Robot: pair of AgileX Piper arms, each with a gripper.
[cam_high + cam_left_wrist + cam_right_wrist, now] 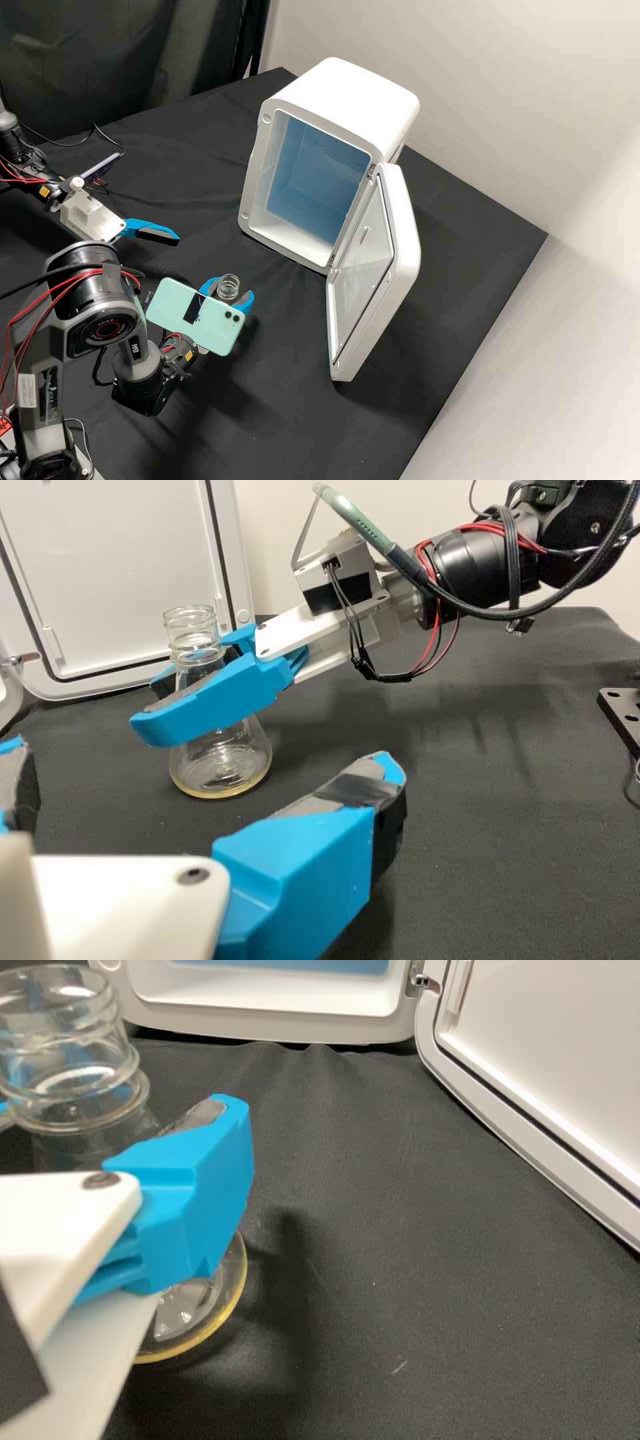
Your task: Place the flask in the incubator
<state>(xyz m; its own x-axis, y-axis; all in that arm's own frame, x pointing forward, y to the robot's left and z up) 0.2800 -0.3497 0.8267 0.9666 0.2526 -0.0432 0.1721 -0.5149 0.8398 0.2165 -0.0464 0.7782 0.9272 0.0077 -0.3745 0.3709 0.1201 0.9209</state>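
**Fig.** High view. Clear glass flask (228, 285) stands upright on black desk (467, 220), approx. 7 o'clock from white incubator (347, 100). Door (380, 267) hangs open at incubator's 5 o'clock; interior blue. R tool (228, 294) is clamped on flask below neck, one finger each side. L tool (167, 235), fingers apart and holding nothing, sits approx. 10 o'clock from flask. Mint phone (197, 317) w/ black tape patch rides on R wrist. Arm labels too small to read.

The incubator (347, 100) is white outside, pale blue inside. The flask (215, 750) is clear glass, yellowish around its base. The right gripper (229, 293) is white and bright blue. A mint-green phone (213, 328) at lower left bears black tape. The bench (467, 233) is black.
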